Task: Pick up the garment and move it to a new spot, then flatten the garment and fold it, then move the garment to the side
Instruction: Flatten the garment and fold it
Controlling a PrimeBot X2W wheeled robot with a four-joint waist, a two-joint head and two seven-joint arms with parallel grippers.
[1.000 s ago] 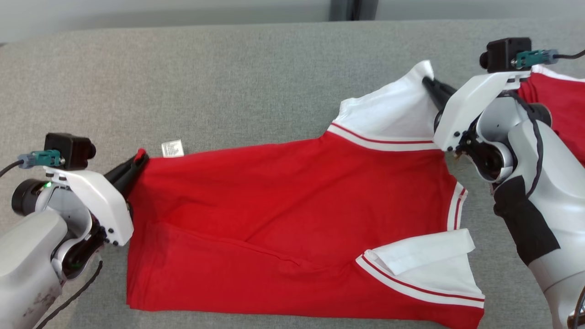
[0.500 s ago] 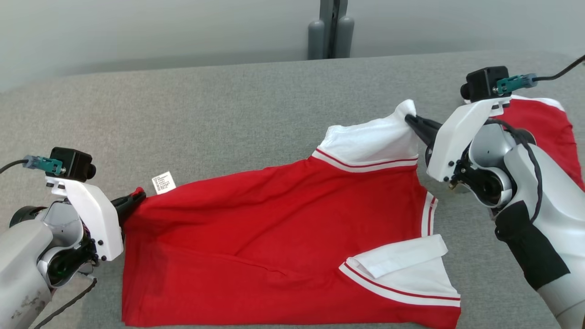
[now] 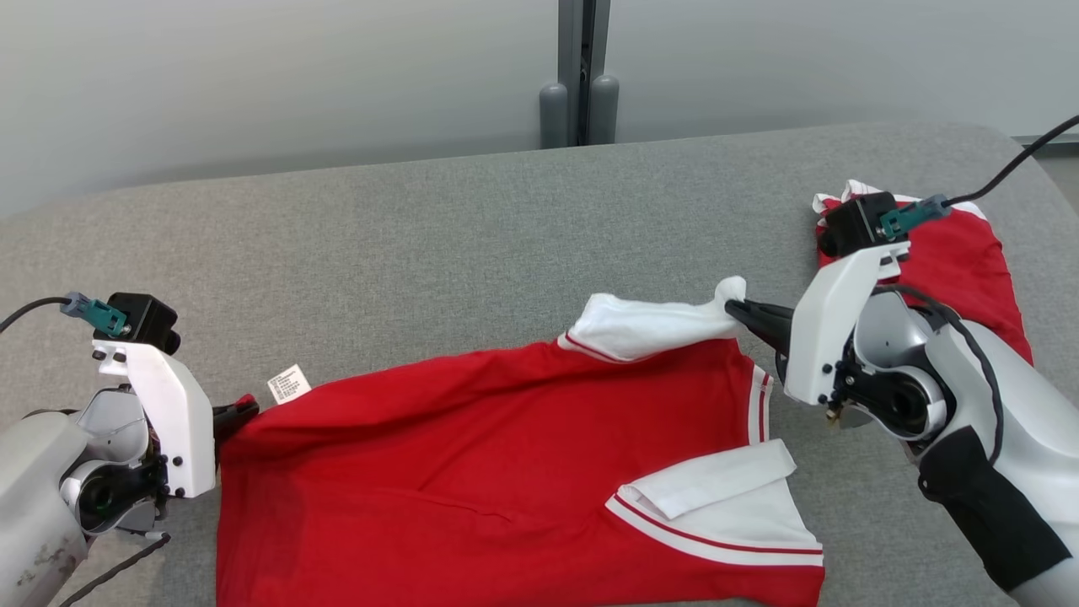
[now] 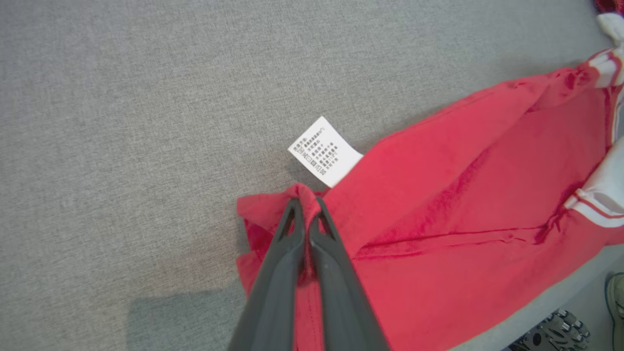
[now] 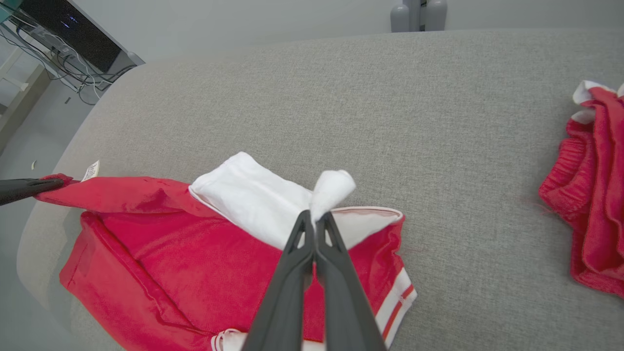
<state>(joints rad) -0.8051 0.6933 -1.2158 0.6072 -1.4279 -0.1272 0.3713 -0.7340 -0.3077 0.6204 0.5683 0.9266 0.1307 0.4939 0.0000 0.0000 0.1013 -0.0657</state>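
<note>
We see a red garment point(image 3: 472, 472) with white sleeves point(image 3: 649, 327) edged in red-and-white stripes, and a white label point(image 3: 288, 384) with dark print. The table point(image 3: 421, 236) is speckled grey. Another red piece point(image 3: 969, 261) has white trim. The left claw point(image 3: 249, 410) and right claw point(image 3: 732, 308) are dark grey.

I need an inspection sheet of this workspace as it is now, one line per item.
Surface: grey fabric table.
Job's things: red shirt lying across it, white sleeve lifted, care label at the hem corner.
Clutter: second red garment folded at the right.
Grippers: left gripper shut on the shirt's hem corner; right gripper shut on the white sleeve.
Cables: black cable at each wrist camera.
Surroundings: grey wall, post; monitor beyond the table.
</note>
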